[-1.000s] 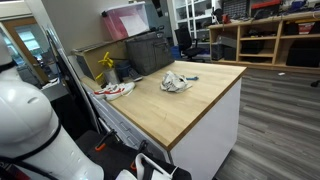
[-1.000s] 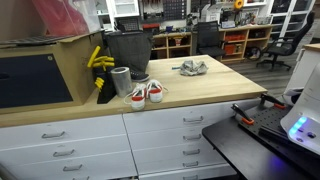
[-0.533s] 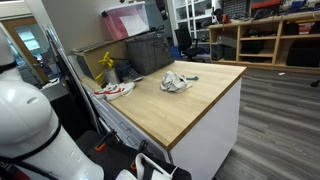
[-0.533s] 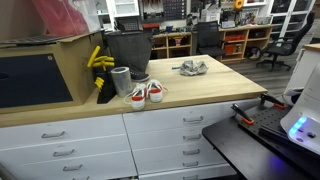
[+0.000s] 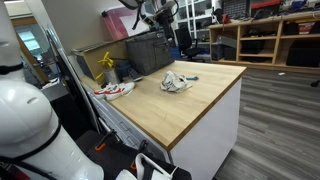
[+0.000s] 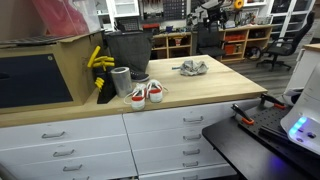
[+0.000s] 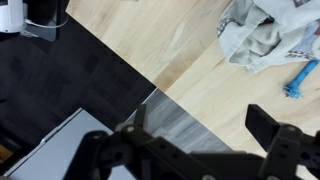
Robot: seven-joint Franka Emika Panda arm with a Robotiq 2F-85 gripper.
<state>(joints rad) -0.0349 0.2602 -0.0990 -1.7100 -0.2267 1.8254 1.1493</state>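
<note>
Pale wood with a smooth, straight grain forms the counter [image 5: 205, 100], a long slab over white drawers [image 6: 160, 135]. On it lies a cloth [image 5: 176, 82], grey and crumpled into a soft, lumpy heap, near the far end of the slab in both exterior views [image 6: 192, 67]. A small blue stick-shaped thing [image 7: 300, 78] lies just beside the cloth; what it is cannot be told.

The claw [image 7: 198, 130] is black and hard-edged. The wrist view looks straight down past it: its two fingers stand spread as wide as they go, with nothing between them. Below them are the counter's edge and dark floor. The cloth [image 7: 260, 35] sits off to one side at the top of that view, apart from the fingers and untouched.

Towards the counter's other end rest white shoes [image 6: 147, 94] with red trim, side by side. Behind them stand a grey cylinder-shaped cup [image 6: 121, 80], a black square bin [image 6: 127, 48] and a yellow curved object [image 6: 97, 60].

Compared with a second ago, the claw [image 5: 152, 17] now shows at the top edge of an exterior view, level with the top of the bin, where only part of it showed before. The cloth, shoes and bin lie just as they did.
</note>
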